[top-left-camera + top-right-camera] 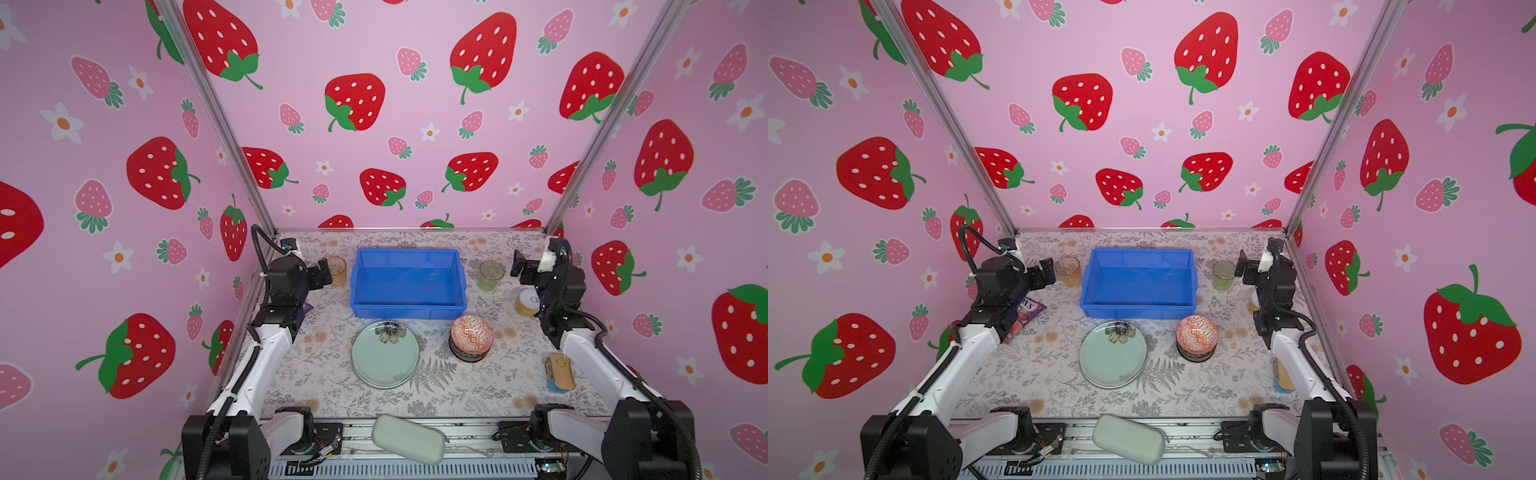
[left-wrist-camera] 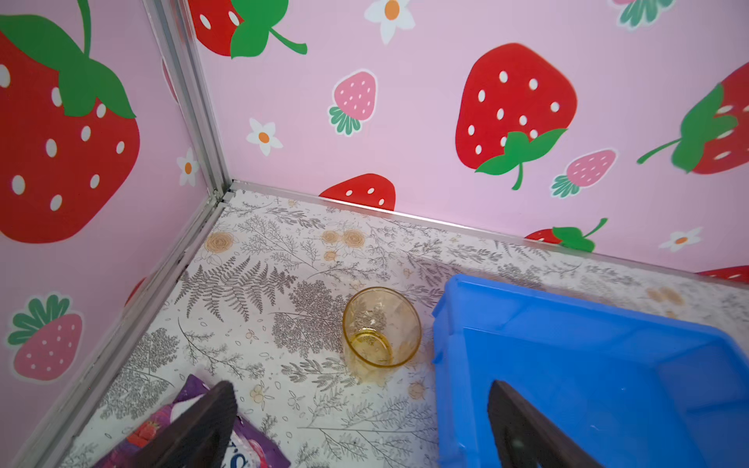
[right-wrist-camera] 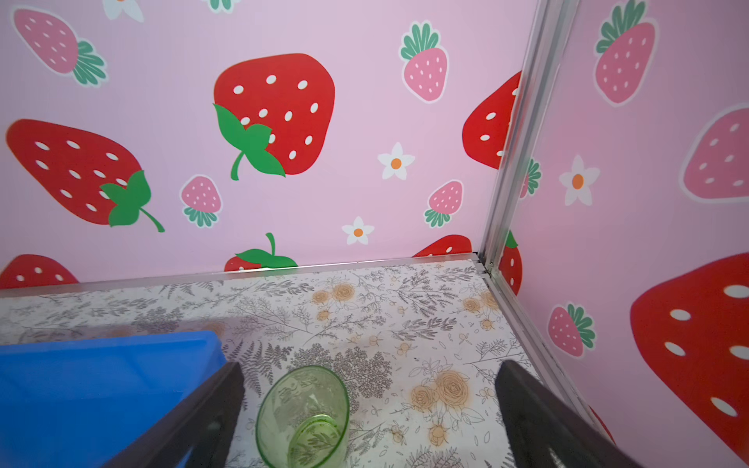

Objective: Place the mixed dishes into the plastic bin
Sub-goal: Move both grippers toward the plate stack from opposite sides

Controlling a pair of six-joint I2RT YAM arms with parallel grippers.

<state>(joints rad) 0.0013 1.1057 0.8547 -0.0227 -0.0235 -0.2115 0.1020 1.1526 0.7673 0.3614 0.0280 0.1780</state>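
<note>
1. Bin [image 1: 407, 311]: stands at the back centre of the table [image 1: 316, 374]. Its floor is bare; no dish is in it.

2. Amber tumbler [image 1: 337, 270]: upright, just beside the bin's left wall, clear of it in the left wrist view.

3. Green tumbler [image 1: 491, 275]: upright, near the bin's right wall, apart from it.

4. Plates [image 1: 384, 355]: stacked on the table just in front of the bin's front wall. The top plate is pale green with a dark flower at its far rim. The pattern of the plate beneath is hidden.

5. Bowls [image 1: 471, 334]: stacked upside down, orange one on top, to the right of the plates and near the bin's front right corner.

6. Left gripper [image 2: 361, 389]: jaws spread wide, nothing between them. It points at the amber tumbler, which sits ahead of the fingertips with no contact. One finger hangs over the purple bag [image 1: 1027, 311], the other over the bin.

7. Right gripper [image 3: 371, 366]: jaws spread wide, holding nothing. In the right wrist view the green tumbler shows between the two fingers; no contact is visible.

8. Pouch [image 1: 409, 438]: lies on the front rail, off the patterned surface.
</note>
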